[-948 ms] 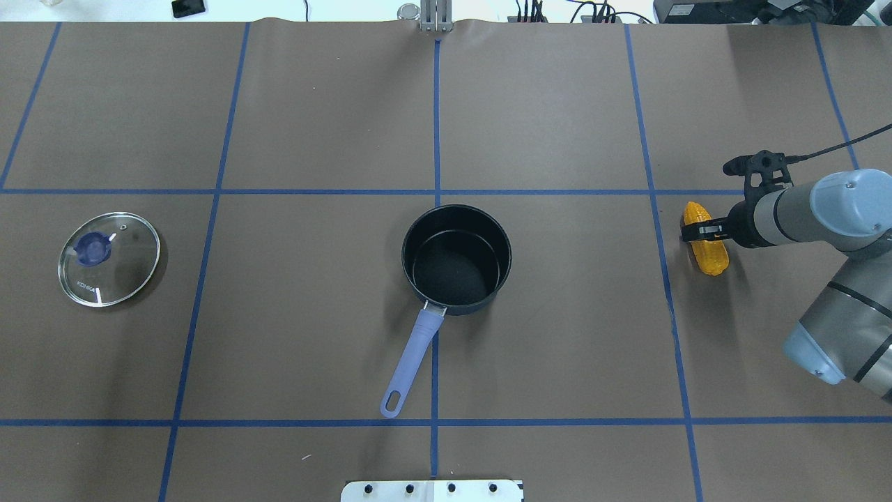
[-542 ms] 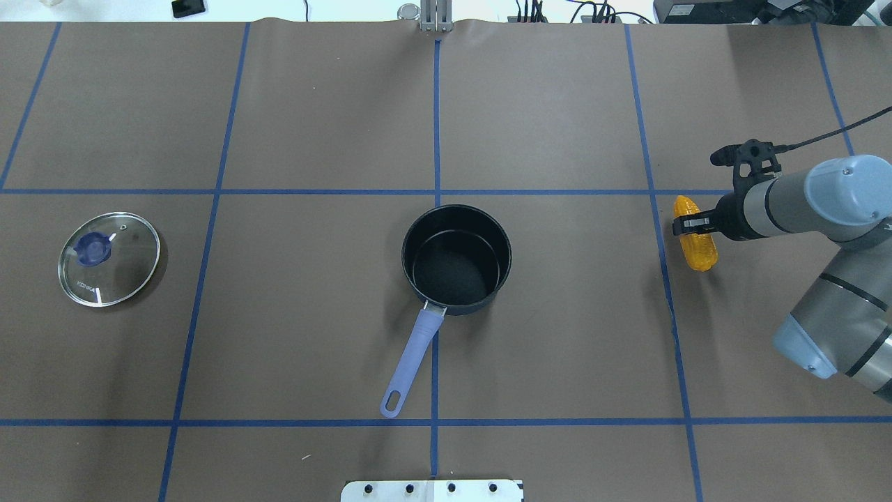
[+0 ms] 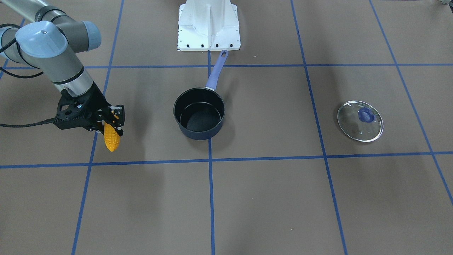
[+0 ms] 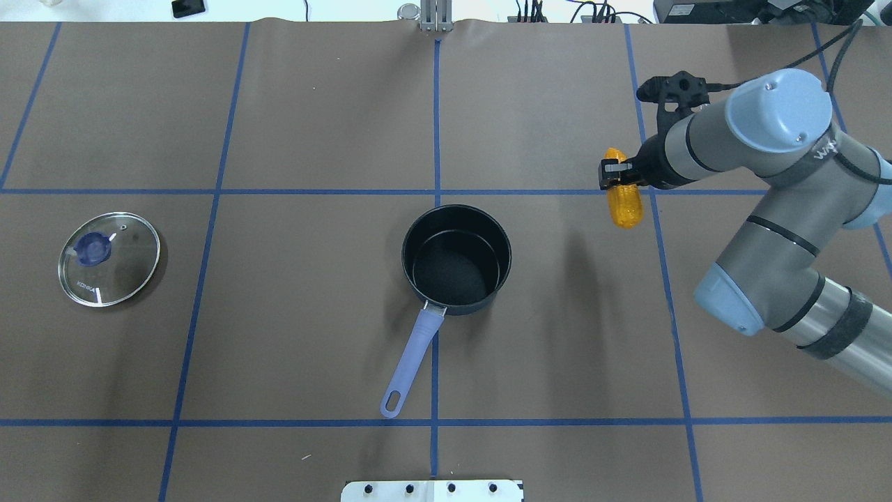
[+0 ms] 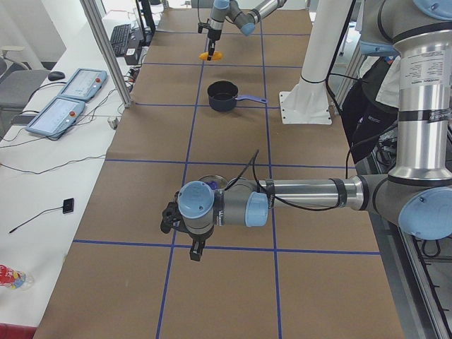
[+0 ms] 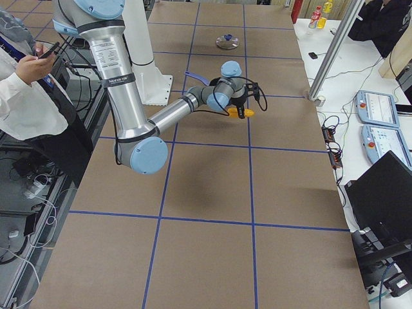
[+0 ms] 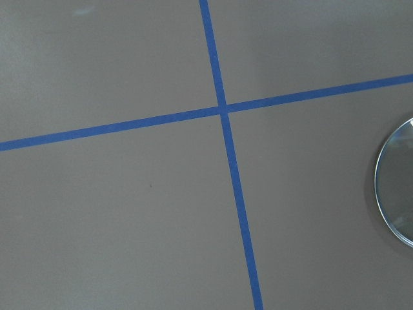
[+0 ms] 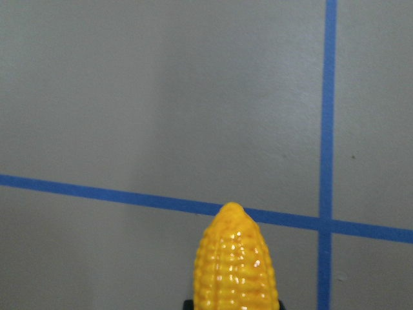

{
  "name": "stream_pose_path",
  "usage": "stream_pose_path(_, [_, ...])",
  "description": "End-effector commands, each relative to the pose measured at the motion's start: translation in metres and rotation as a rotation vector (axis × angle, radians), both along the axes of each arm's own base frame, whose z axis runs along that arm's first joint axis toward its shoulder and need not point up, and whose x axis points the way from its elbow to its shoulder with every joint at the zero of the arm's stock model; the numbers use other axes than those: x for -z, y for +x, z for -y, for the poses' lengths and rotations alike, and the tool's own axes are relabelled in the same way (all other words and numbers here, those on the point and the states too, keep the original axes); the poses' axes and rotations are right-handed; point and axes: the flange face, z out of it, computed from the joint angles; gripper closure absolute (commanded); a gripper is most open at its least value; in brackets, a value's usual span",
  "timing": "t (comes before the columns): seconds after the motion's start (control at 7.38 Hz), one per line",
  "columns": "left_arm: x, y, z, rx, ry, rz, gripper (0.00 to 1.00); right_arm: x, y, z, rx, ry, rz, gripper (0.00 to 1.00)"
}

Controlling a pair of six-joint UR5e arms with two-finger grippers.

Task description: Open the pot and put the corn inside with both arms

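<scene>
The dark pot (image 4: 454,268) stands open at the table's middle, its lavender handle (image 4: 413,355) pointing to the robot; it also shows in the front view (image 3: 199,115). My right gripper (image 4: 617,176) is shut on the orange-yellow corn (image 4: 624,203) and holds it above the table, to the right of the pot and apart from it. The corn also shows in the front view (image 3: 112,140) and in the right wrist view (image 8: 235,265). My left gripper (image 5: 194,251) shows only in the exterior left view, low near the lid; I cannot tell if it is open or shut.
The glass lid with a blue knob (image 4: 109,259) lies flat at the far left, away from the pot; its edge shows in the left wrist view (image 7: 397,190). The white mounting base (image 3: 208,24) stands behind the pot's handle. Blue tape lines cross the brown table.
My right gripper has lifted the corn off the table and carried it left and farther from the robot, closer to the pot. The pot and the lid have not moved.
</scene>
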Motion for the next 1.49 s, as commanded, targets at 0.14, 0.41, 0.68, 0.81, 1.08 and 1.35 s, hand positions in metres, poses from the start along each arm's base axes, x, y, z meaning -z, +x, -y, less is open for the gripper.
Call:
stream_pose_path(0.14, [0.000, -0.001, 0.000, 0.070, -0.073, 0.024, 0.01, 0.114, -0.069, -0.028, -0.117, -0.162, 0.016, 1.00])
stream_pose_path(0.41, [0.001, 0.000, 0.000, 0.064, -0.068, 0.015, 0.01, 0.145, -0.148, -0.063, -0.227, -0.213, 0.011, 1.00])
stream_pose_path(0.68, [0.000, 0.000, -0.002, 0.064, -0.071, 0.015, 0.01, 0.136, -0.197, -0.090, -0.232, -0.189, -0.039, 1.00])
stream_pose_path(0.81, [0.000, 0.000, -0.002, 0.064, -0.071, 0.015, 0.01, 0.131, -0.207, -0.098, -0.219, -0.190, -0.051, 1.00])
stream_pose_path(1.08, [-0.001, 0.000, -0.002, 0.064, -0.072, 0.015, 0.01, 0.121, -0.216, -0.098, -0.205, -0.184, -0.074, 1.00])
stream_pose_path(1.35, [-0.001, 0.000, -0.002, 0.064, -0.072, 0.015, 0.01, 0.120, -0.216, -0.097, -0.197, -0.175, -0.078, 0.72])
